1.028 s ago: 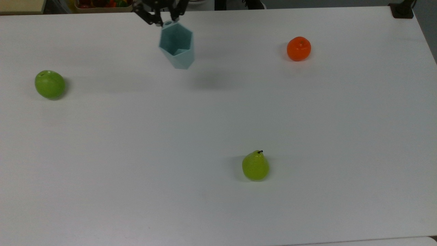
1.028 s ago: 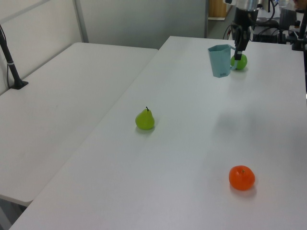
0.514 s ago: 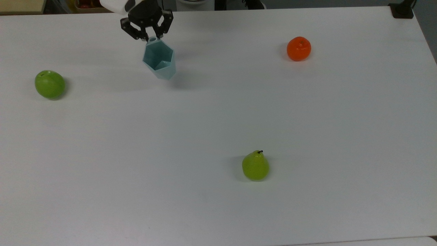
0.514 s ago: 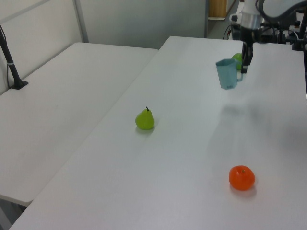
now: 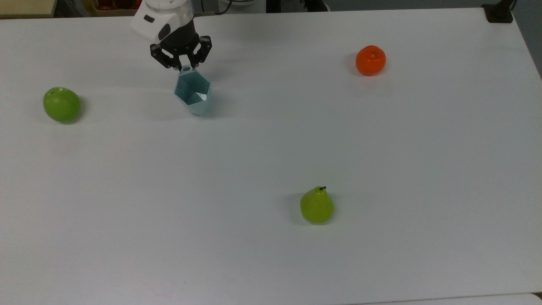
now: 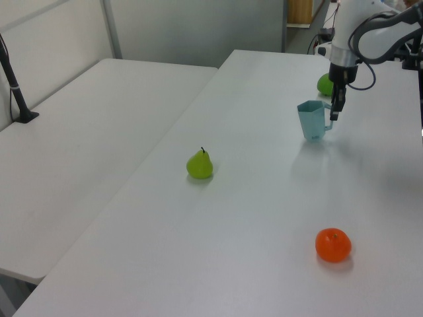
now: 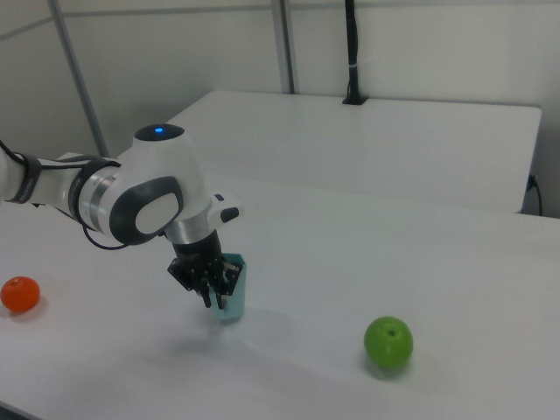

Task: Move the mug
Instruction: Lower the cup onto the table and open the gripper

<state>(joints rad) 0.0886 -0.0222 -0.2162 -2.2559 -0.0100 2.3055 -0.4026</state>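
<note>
Mug (image 5: 193, 94) pale blue-grey, plain. Gripper (image 5: 186, 68) black; arm (image 7: 144, 192) white with grey panels, blue light on top. Apple (image 5: 62, 104) green. Pear (image 5: 316, 206) yellow-green, finely speckled, dark stem. Orange (image 5: 370, 60) bright orange. Table (image 5: 381, 169) plain white.

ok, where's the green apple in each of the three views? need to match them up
Top view: green apple at the far left of the table, left of the mug.
Left view: far end of the table, upper right, partly behind the arm, beyond the mug.
Right view: lower right, right of the mug.
Shared landmark: the mug, held at its handle by the pincer, with the apple nearest of the fruits.
</note>
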